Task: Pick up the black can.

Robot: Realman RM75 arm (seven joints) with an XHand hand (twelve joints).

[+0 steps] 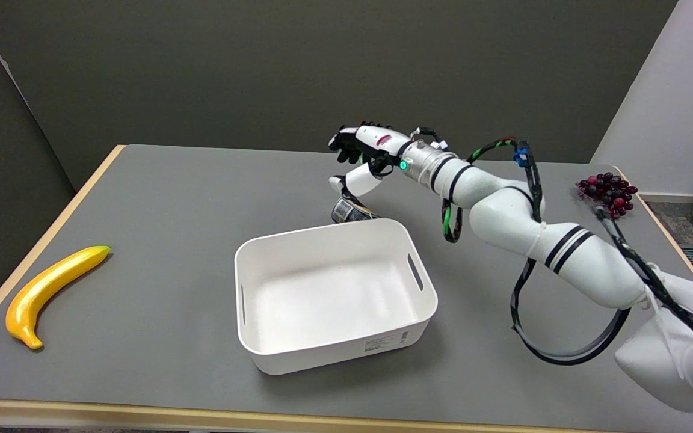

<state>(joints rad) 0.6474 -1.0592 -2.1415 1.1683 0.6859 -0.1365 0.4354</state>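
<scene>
The black can (348,211) lies on its side on the grey table, just behind the far rim of the white bin, which hides its lower edge. My right hand (363,155) hovers directly above it, palm down and fingers spread toward the left. The thumb (355,180) hangs down, and its dark tip ends right at the can's top. I cannot tell whether it touches. Nothing is held in the hand.
An empty white bin (420,272) stands mid-table, in front of the can. A yellow banana (52,288) lies near the left edge. A bunch of dark grapes (608,191) sits at the far right. Cables loop under my forearm (563,252).
</scene>
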